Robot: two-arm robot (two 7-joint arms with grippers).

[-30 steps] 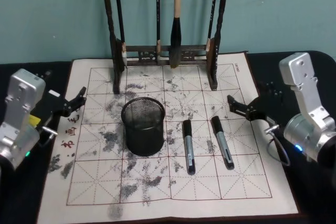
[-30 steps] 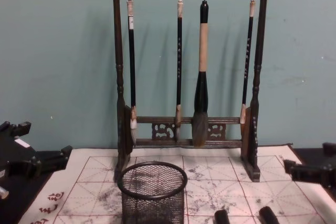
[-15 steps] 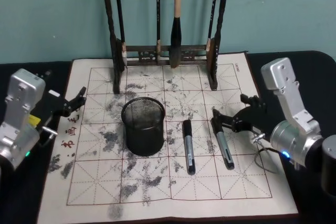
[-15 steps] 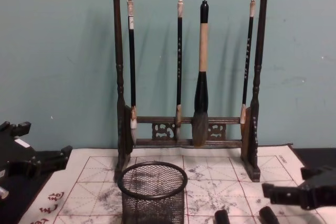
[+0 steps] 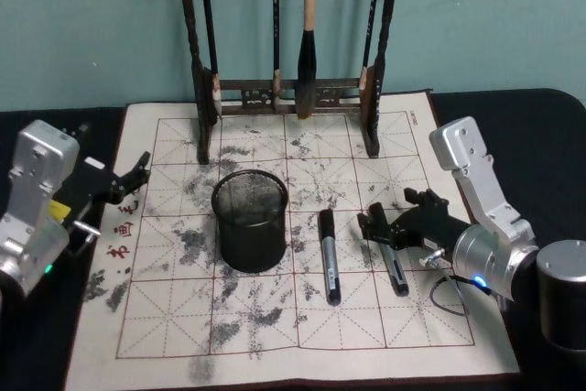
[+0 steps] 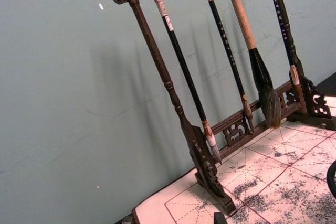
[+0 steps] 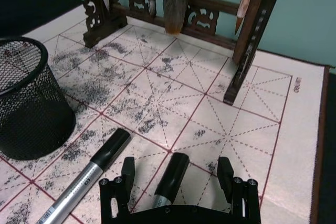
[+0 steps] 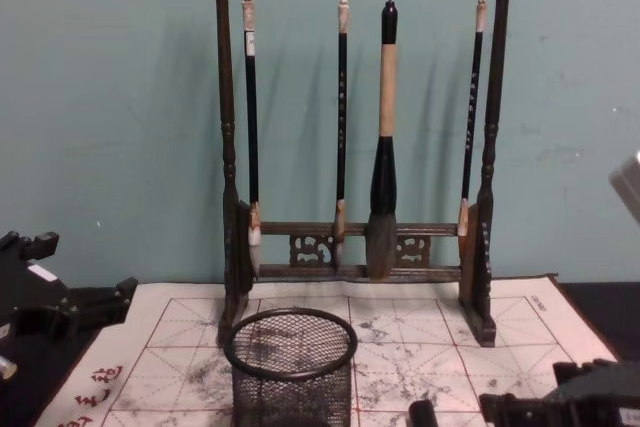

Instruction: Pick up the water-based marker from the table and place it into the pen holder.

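Two alike grey markers with black caps lie on the gridded mat. My right gripper (image 5: 389, 215) is open and low over the right marker (image 5: 396, 274). In the right wrist view the gripper (image 7: 177, 176) has a finger on each side of that marker's black cap (image 7: 171, 176), apart from it. The left marker (image 5: 329, 258) lies free beside it (image 7: 90, 178). The pen holder (image 5: 250, 218), a black mesh cup, stands upright left of both markers (image 7: 27, 100) (image 8: 290, 362). My left gripper (image 5: 128, 180) is parked open at the mat's left edge.
A tall dark wooden brush rack (image 5: 288, 96) with several hanging brushes stands at the back of the mat (image 8: 360, 127) (image 6: 210, 129). The ink-stained mat (image 5: 275, 327) lies on a black table. The silver cylinder (image 5: 561, 292) at the right front is part of my right arm.
My right gripper has swung left and down from the mat's right edge and now straddles the right marker's cap. The left arm, both markers and the pen holder have not moved.
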